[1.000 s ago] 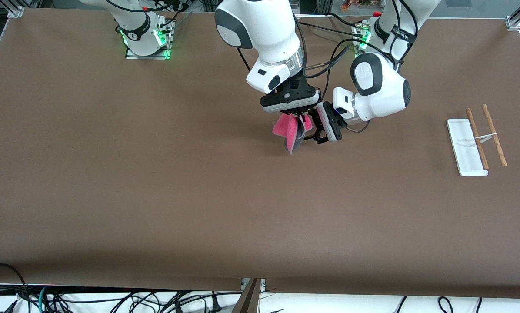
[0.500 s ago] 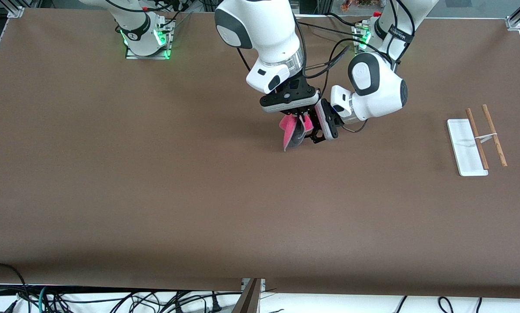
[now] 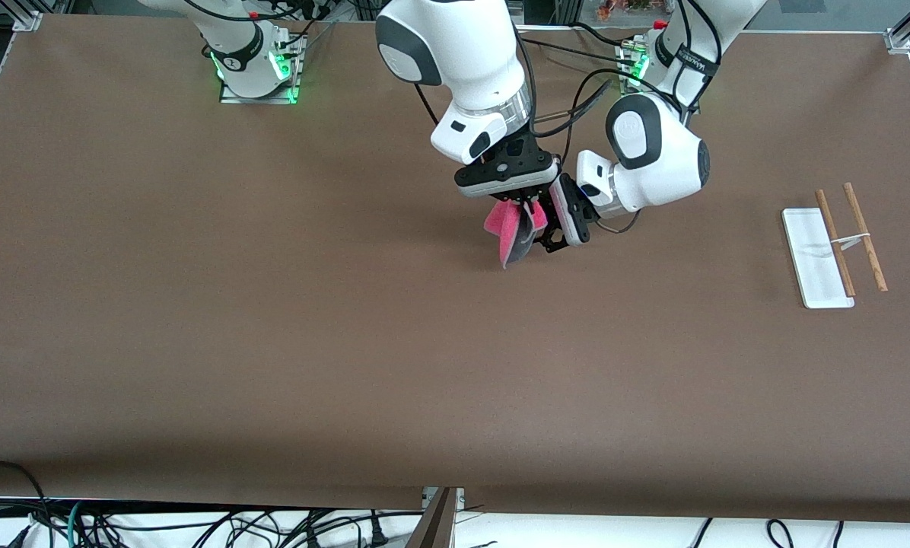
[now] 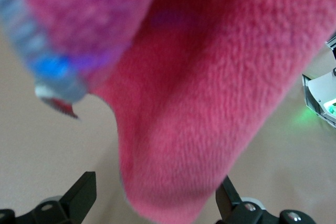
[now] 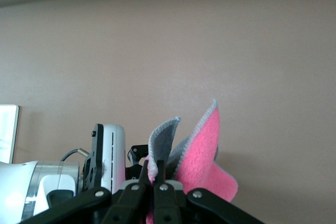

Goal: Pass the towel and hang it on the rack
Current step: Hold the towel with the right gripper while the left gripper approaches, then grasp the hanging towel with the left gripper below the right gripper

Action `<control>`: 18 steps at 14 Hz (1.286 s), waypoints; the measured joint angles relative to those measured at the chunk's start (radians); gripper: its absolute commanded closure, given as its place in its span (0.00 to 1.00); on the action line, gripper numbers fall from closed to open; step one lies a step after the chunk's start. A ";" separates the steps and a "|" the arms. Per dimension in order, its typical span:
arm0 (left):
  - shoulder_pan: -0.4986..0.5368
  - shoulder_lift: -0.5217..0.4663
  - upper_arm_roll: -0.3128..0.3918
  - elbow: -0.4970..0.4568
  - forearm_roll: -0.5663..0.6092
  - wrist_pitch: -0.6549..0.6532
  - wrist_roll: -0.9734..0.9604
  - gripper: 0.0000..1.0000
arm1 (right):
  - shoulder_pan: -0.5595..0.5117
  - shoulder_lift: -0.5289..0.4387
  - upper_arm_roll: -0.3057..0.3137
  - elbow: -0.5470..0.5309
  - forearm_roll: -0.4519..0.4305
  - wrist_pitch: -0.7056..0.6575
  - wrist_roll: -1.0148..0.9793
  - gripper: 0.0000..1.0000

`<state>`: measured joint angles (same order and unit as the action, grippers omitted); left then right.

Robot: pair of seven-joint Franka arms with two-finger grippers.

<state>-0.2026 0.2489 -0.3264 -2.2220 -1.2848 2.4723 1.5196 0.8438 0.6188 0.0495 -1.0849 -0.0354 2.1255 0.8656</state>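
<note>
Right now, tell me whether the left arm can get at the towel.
Probably yes: the left gripper is open, its fingers either side of the towel, which hangs from the shut right gripper.

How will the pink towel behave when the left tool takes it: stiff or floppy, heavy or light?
Probably floppy: the towel folds and droops below the right tool, which is shut on one edge. It seems light, since that thin pinch carries it above the table. Its fuzzy surface should grip well between the open fingers of the left tool.
</note>
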 measured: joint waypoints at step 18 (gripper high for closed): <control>-0.023 0.022 0.000 0.029 -0.028 0.003 -0.018 0.23 | 0.000 0.000 0.000 0.000 0.000 0.000 0.000 1.00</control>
<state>-0.2260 0.2708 -0.3265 -2.1929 -1.3127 2.4754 1.5014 0.8438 0.6188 0.0494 -1.0849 -0.0354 2.1257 0.8656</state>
